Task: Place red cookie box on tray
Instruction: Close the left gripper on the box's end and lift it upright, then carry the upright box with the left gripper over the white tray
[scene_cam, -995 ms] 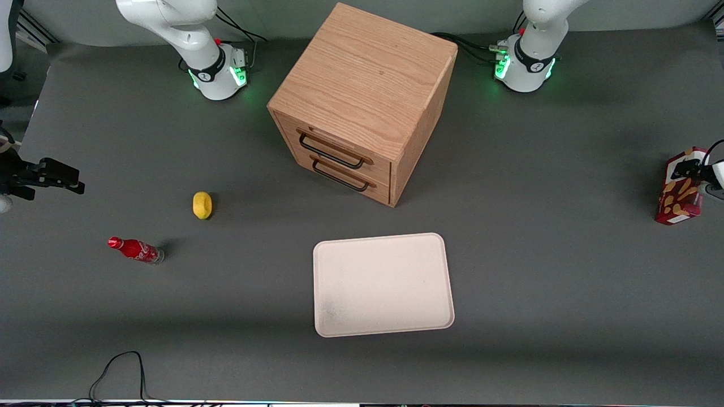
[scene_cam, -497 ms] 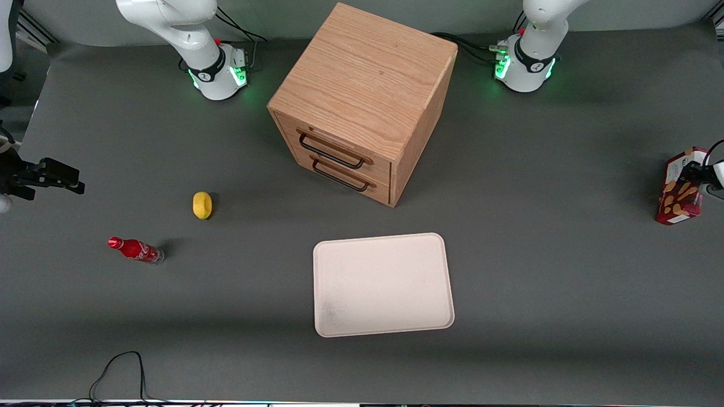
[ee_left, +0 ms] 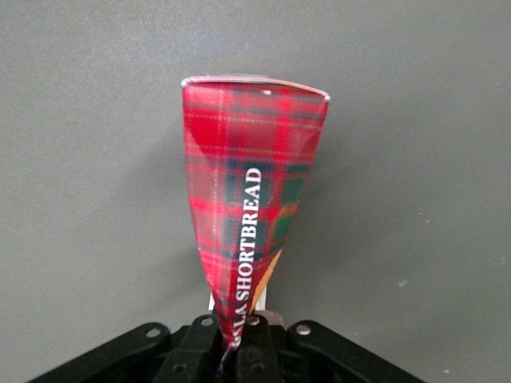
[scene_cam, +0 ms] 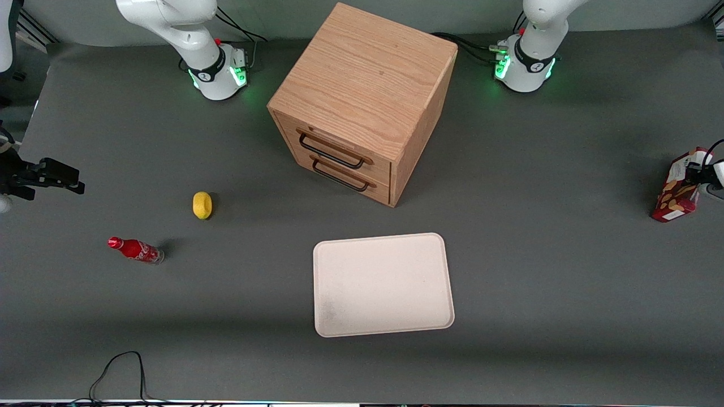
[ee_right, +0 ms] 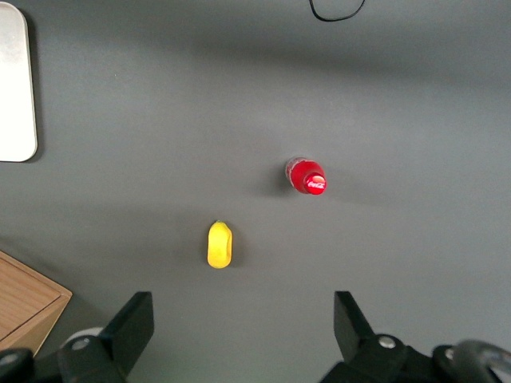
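Note:
The red cookie box (scene_cam: 675, 191) hangs tilted at the working arm's end of the table, its lower white end close to the mat. My left gripper (scene_cam: 694, 173) is shut on the box's upper end. In the left wrist view the box (ee_left: 251, 191) shows red tartan with white lettering, and its narrow end is pinched flat in the gripper (ee_left: 238, 339). The cream-white tray (scene_cam: 383, 284) lies flat and bare near the middle of the table, nearer to the front camera than the cabinet and far from the box.
A wooden drawer cabinet (scene_cam: 362, 102) with two black handles stands at the table's middle. A yellow lemon-like object (scene_cam: 202, 204) and a small red soda bottle (scene_cam: 136, 249) lie toward the parked arm's end. A black cable (scene_cam: 116, 373) loops at the front edge.
The box has tipped from nearly upright to leaning, its top swinging toward the table's end with the gripper shut on it. Nothing else has moved.

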`<state>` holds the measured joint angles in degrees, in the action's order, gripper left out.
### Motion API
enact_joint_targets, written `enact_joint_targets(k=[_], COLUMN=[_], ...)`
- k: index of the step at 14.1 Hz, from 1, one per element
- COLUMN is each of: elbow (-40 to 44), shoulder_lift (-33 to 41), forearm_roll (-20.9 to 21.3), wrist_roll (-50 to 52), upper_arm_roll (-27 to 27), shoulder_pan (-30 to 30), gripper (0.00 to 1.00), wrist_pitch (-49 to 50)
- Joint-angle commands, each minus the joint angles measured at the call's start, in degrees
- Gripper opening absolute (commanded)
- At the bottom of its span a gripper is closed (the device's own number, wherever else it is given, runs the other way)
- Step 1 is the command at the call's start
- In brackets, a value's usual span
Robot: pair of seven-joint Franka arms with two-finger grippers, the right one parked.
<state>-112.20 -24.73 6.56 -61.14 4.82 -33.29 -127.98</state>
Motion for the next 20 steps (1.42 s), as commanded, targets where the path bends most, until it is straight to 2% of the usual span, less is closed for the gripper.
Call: enact_joint_targets(k=[1,4,7,9,12,14,18,20], elbow=[1.2,7.2,20.8,28.0,34.8,35.4,37.8,40.6], shoulder_lift=[6.5,11.9,11.9,11.9,11.6,11.6,11.1,8.7], forearm_roll=[-0.5,-0.4,-0.1,0.1,0.0,-0.3,-0.6,-0.8], wrist_roll=[3.2,3.7,6.1,7.1,9.5,11.5,24.5,38.8], upper_arm_roll=[-0.4,-0.4,-0.4,-0.4,-0.5,-1.5,-4.5,-7.5], shoulder_pan=[1.6,4.5,7.5,8.9,9.9,10.5,16.5,22.0], gripper=[0.00,0.00,0.00,0.00,0.00,0.00,0.00,0.00], wrist_pitch=[8.0,17.3,32.3,38.8,46.0,46.7,48.8,51.7])
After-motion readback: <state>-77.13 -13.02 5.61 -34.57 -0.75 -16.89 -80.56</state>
